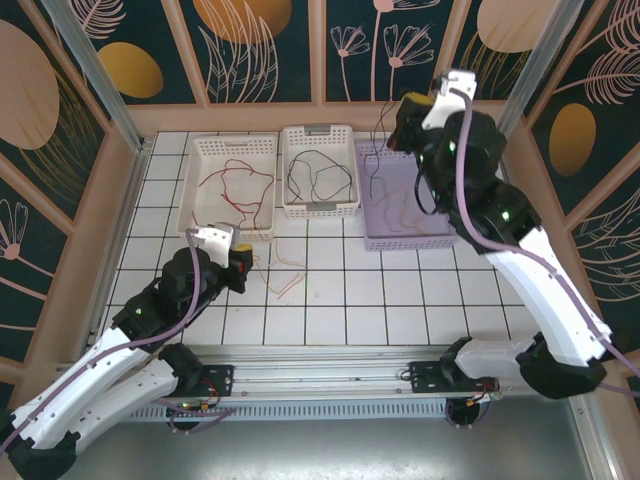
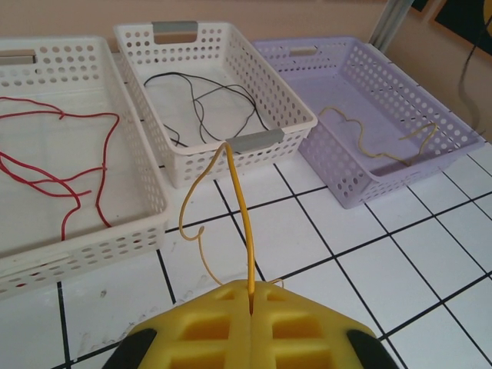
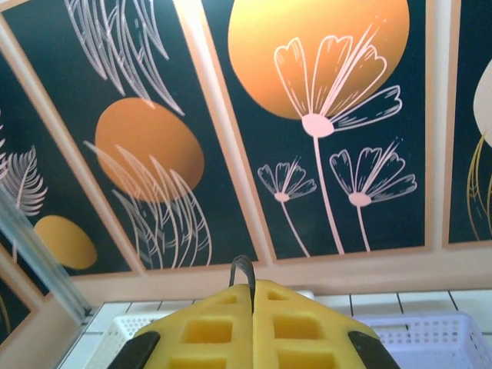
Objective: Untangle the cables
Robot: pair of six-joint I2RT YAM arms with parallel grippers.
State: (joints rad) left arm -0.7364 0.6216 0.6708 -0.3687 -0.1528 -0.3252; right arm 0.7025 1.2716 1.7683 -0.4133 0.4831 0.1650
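While the left jaws clamp a yellow cable (image 2: 243,207) just before the middle basket (image 2: 273,81), the right jaws grip a black cable (image 3: 243,266) raised to its right; red cable (image 2: 60,111) lies left.

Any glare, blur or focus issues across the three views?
Top external: even light, soft shadows, mild glare on the metal sheet. Left wrist: white basket and yellow cable sharp, close-up left fingers slightly soft. Right wrist: wall panel sharp, dark cable at the right fingers blurred.
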